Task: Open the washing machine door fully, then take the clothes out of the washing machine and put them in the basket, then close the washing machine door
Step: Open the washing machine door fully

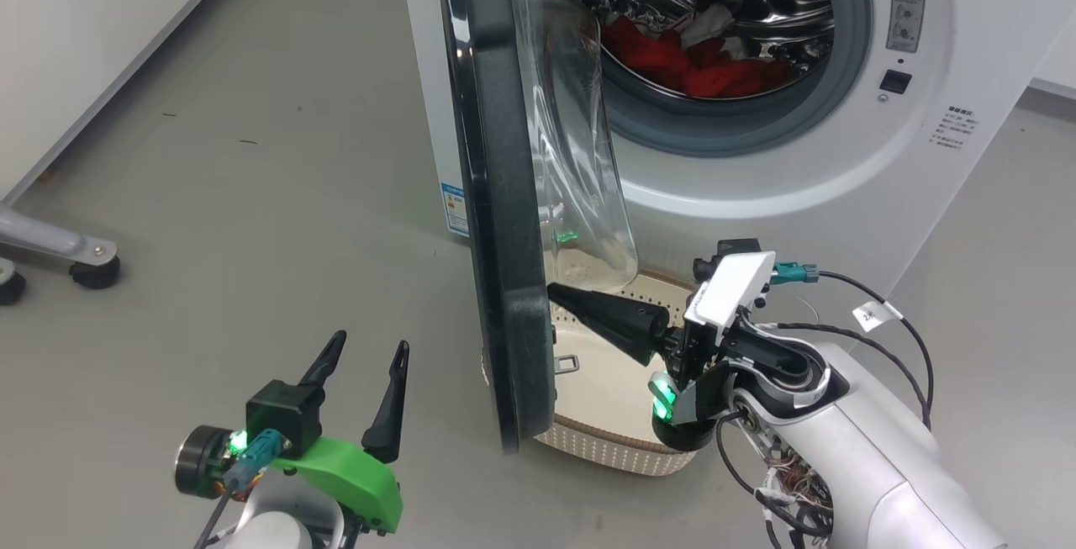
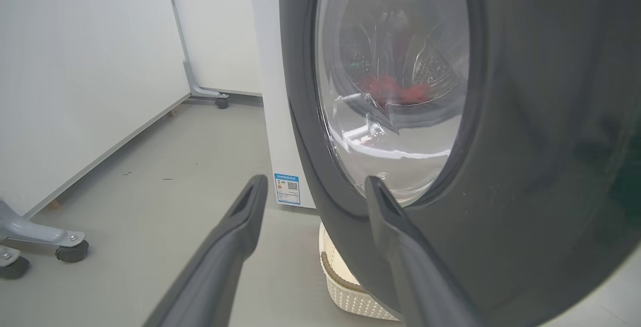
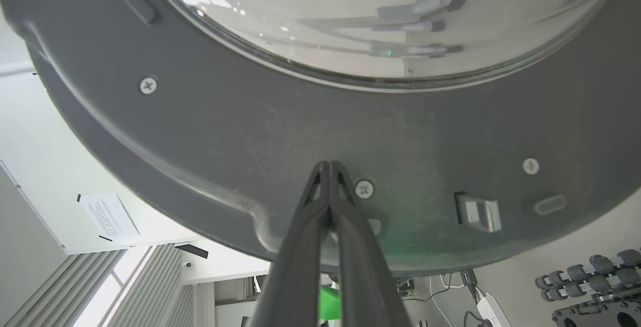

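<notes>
My right gripper (image 1: 556, 292) was clenched on nothing, tips against the inner face of the washing machine door (image 1: 496, 196), which stood out from the machine, my left gripper (image 1: 370, 343) spread wide, clothes (image 1: 698, 65) lay in the drum, basket (image 1: 605, 444) sat under the door.

A grey floor (image 1: 252, 154) runs up to a white wall (image 1: 76, 36) on the left, where a grey metal leg (image 1: 42, 238) stands on black casters (image 1: 94, 273). Another wheeled foot (image 2: 220, 100) sits under a white panel (image 2: 215, 26) farther back. In the right wrist view, daylight comes through vertical blinds (image 3: 125, 287), a printed sheet (image 3: 107, 214) hangs on the wall, and a rack of dumbbells (image 3: 586, 277) stands near a power strip (image 3: 493, 309).
</notes>
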